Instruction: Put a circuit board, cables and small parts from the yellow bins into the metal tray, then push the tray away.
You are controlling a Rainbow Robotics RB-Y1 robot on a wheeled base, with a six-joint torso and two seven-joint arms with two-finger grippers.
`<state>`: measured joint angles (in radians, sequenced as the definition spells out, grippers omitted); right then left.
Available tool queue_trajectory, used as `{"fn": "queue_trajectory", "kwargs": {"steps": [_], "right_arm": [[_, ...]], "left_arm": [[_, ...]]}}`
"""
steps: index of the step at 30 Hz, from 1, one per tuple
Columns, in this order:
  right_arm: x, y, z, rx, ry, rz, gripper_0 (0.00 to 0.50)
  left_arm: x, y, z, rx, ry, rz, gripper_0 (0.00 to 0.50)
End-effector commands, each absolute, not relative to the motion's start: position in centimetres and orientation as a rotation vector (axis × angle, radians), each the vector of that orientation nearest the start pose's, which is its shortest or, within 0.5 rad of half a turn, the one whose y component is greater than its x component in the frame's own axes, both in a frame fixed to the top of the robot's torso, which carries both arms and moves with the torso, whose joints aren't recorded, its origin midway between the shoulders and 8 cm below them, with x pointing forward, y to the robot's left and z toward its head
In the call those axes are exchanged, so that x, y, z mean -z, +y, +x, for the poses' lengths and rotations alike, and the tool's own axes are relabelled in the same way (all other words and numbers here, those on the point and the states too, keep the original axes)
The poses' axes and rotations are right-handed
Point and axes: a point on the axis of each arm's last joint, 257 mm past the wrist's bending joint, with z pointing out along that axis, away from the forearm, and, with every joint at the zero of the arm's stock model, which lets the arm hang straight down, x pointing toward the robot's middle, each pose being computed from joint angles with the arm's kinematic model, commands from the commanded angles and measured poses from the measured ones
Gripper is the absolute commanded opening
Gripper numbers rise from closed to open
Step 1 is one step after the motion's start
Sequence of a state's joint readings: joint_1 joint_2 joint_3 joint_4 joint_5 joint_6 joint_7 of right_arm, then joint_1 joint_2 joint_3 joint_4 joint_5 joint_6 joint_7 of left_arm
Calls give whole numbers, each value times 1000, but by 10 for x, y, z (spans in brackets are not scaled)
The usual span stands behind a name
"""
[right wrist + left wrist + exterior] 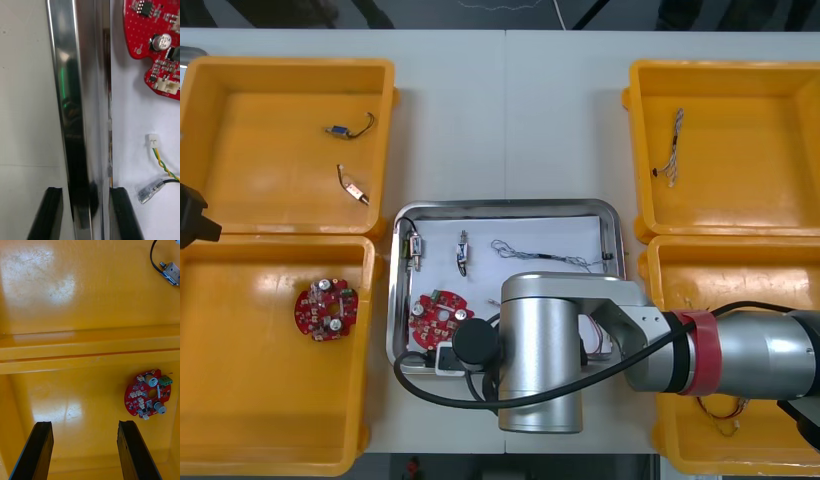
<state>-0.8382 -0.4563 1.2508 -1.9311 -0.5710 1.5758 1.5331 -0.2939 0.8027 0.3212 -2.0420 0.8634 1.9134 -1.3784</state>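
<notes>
Step in hand: the tray (505, 205) already holds a board, cables and parts, so I judge that only the push away is left.
Tray: on the counter (505, 120) between the bins (240, 400), white inside; the counter beyond the tray's far rim is bare.
In the tray: a circuit board (438, 318) toward its near left corner, small parts (416, 250) by its far left side, a thin cable (545, 255) along its far side, and a twisted cable with a white plug (163, 165) just inside the rim.
Right gripper (87, 189): at the tray's near side, closing on the tray's wall with one finger outside the rim and one inside.
Left gripper (84, 423): fingers spread and empty, parked over the bins left of the tray, with a spare board (148, 393) below it.
How to do it well: hold the pinch firm, stay low and level so the tray slides rather than tips, and push straight and slowly so nothing shifts inside.
Watch for: the shiny wall may slip; the plugged cable lies close to the inside finger; a skewed push could catch the bins beside the tray.
</notes>
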Motion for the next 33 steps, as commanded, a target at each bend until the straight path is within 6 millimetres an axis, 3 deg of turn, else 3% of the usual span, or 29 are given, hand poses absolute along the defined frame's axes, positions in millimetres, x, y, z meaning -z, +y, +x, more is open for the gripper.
{"fn": "queue_trajectory", "kwargs": {"steps": [1, 4, 15, 33], "right_arm": [[324, 9, 321, 269, 1995, -1983, 57], [323, 10, 322, 273, 1994, -1975, 0], [313, 6, 348, 369, 1939, -1913, 0], [266, -4, 411, 597, 1734, -1972, 0]], "left_arm": [[114, 400, 411, -39, 2613, 9, 500], [114, 400, 410, -44, 2615, 11, 500], [114, 400, 410, -44, 2615, 11, 500], [114, 400, 410, -44, 2615, 11, 500]]}}
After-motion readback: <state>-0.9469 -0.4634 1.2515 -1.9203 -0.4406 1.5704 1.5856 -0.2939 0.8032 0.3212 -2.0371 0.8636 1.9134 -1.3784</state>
